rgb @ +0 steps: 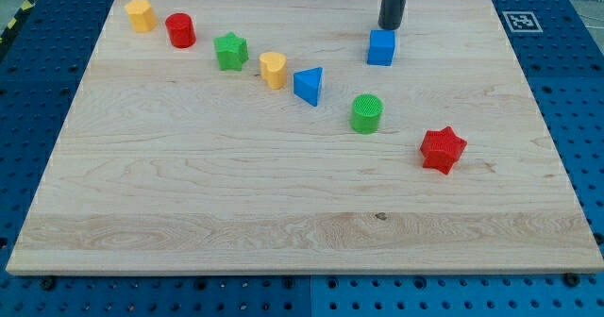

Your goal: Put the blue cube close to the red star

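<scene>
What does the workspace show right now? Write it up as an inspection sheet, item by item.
Surface: pale wooden board, flat, on a blue pegboard bench.
Job's things: blue cube near the view's top; red star lower right, well apart from it.
Clutter: yellow block, red cylinder, green star, yellow heart-like block, blue triangular block, green cylinder, in a diagonal line.
Grippers: one; my tip sits just above the blue cube.
Cables: nothing seen.
Surroundings: marker tag.
</scene>
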